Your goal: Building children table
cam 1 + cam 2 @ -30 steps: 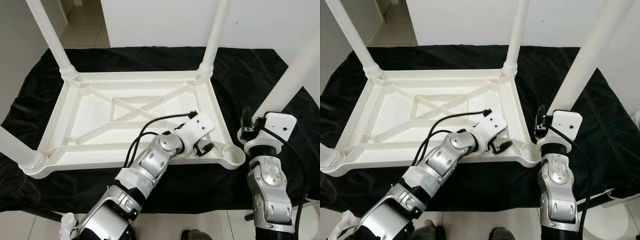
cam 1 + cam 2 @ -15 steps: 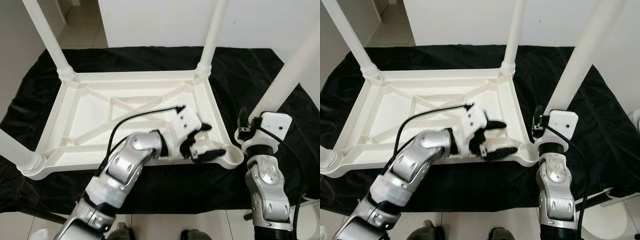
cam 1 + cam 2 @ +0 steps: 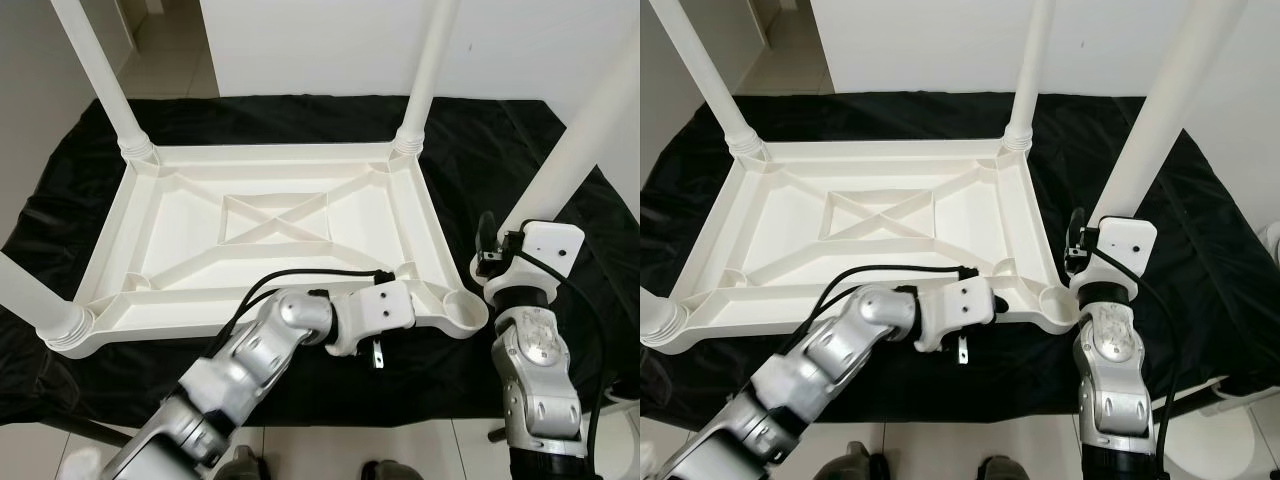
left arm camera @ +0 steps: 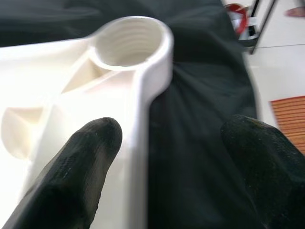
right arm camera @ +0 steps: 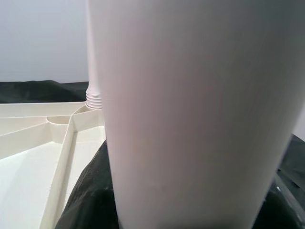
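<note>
Tabletop upside down on black cloth; left gripper jaws spread astride its 5 o'clock rim by empty socket. Right gripper jaws pinching loose leg.

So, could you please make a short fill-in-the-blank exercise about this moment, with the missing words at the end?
1. The white tabletop lies upside down on a ____ cloth.
2. ____ legs already stand in its corner sockets.
3. The right gripper holds the fourth leg, and the socket nearest to it is ____.
4. The left gripper has its fingers ____, astride the tabletop's rim.

Missing words: black; three; empty; open
</note>
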Robot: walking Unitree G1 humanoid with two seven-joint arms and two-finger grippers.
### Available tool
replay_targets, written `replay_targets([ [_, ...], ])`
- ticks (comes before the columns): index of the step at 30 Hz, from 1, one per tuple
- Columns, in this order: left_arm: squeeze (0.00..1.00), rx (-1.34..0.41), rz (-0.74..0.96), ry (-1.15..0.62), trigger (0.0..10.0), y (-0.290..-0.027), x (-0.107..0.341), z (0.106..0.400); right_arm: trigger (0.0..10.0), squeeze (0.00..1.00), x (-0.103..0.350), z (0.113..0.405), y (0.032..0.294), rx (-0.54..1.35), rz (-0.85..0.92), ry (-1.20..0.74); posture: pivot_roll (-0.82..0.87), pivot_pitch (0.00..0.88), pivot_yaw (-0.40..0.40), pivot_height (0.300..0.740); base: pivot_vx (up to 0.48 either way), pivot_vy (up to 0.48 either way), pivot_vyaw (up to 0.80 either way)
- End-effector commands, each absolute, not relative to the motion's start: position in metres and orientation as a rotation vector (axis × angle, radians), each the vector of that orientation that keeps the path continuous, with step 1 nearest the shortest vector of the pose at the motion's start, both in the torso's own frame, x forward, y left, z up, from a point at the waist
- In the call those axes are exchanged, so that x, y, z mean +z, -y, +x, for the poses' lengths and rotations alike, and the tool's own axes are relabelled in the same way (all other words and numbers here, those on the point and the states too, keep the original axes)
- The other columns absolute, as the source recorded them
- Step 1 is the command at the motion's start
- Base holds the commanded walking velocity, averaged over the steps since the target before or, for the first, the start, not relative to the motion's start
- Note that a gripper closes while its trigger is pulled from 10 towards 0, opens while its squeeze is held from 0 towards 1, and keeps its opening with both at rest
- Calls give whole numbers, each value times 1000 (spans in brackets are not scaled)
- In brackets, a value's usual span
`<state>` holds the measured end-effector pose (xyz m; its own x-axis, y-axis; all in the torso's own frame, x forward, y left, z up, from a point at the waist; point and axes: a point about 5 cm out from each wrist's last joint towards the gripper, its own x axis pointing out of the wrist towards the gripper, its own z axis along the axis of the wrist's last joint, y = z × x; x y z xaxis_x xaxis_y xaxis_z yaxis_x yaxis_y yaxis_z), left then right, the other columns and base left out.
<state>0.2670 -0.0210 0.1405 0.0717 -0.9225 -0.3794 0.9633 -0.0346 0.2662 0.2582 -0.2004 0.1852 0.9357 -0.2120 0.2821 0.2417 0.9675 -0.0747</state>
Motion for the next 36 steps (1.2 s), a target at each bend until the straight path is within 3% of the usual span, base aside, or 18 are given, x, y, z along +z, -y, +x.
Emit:
replay_targets([
  [1,0,-1237,529,-64,10000,16,140,284,10000,0,187,259,200,-233,-111,287,-44,60,15,740,0,0,0],
  [19,0,-1029,518,50,10000,51,156,299,10000,0,185,257,199,-247,-104,284,-55,68,28,740,0,0,0],
  [23,0,-855,503,105,10000,60,169,307,10000,0,185,257,198,-250,-100,284,-48,69,31,740,0,0,0],
  [36,0,-640,518,133,10000,57,174,321,10000,0,184,258,196,-244,-96,280,-40,71,24,740,0,0,0],
])
